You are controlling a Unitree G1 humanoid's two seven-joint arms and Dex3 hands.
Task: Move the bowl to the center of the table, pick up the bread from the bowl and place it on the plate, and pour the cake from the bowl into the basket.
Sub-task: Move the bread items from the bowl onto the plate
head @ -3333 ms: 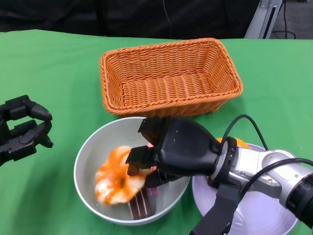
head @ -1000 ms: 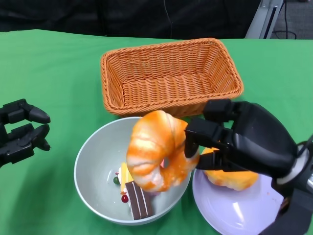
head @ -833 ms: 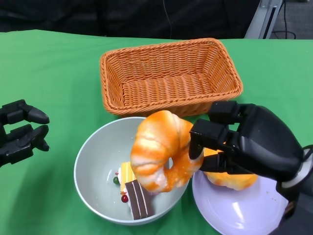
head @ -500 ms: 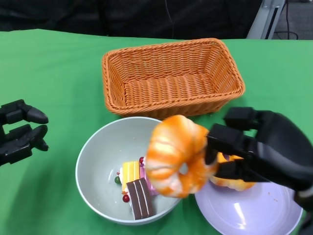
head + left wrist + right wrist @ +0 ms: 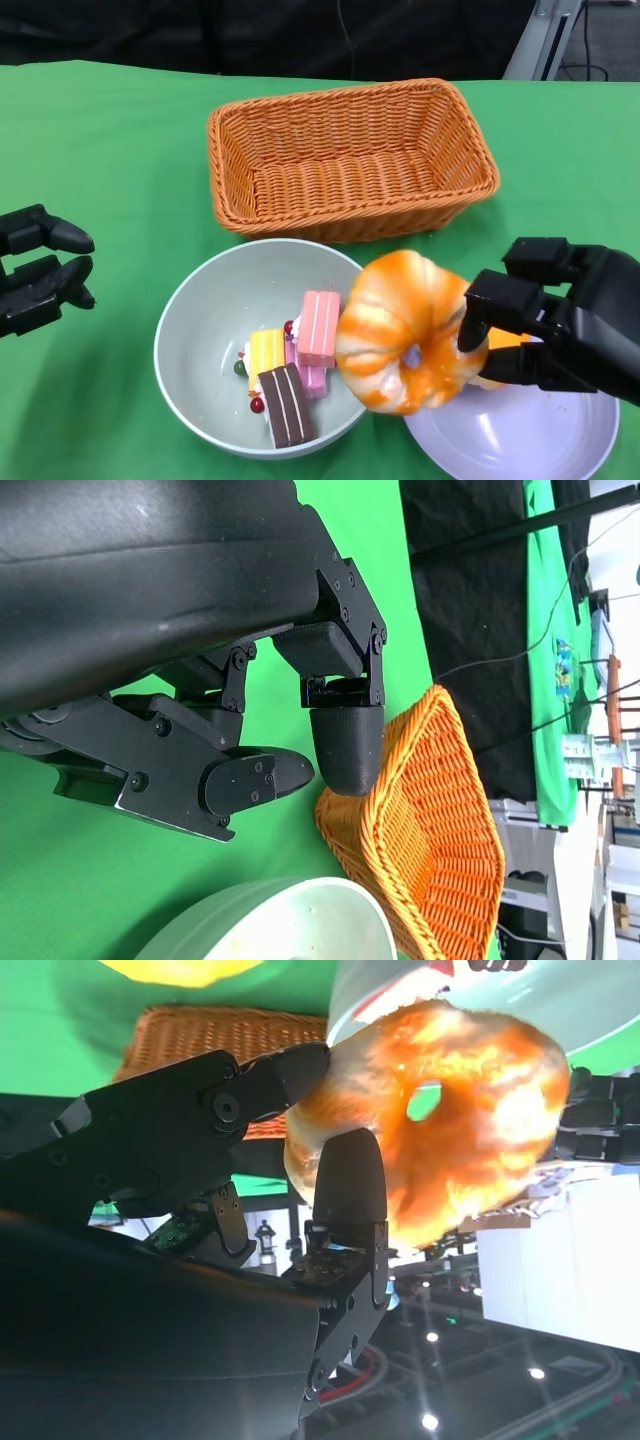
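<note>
— Green cloth covers our tabletop (image 5: 120, 130), with the wicker basket (image 5: 350, 160) at the far side and nothing in it. What has shifted?

— Our right hand (image 5: 560, 320) has carried the bread (image 5: 405, 330) up out of the bowl (image 5: 200, 320) and sideways; it now hangs over the bowl's right rim, at the left edge of the plate (image 5: 520, 440). It clasps the bread between fingers and thumb.

— So the placing is close, we judge, and the pouring untouched: the cake pieces (image 5: 295, 365) lie uncovered in the bowl.

— Our left hand (image 5: 40, 270) hovers off to the left, fingers apart, holding nothing.

— What escapes us?

— Something orange on the plate sits behind the right hand; we cannot say what it is. The plate's near edge is cut off.
</note>
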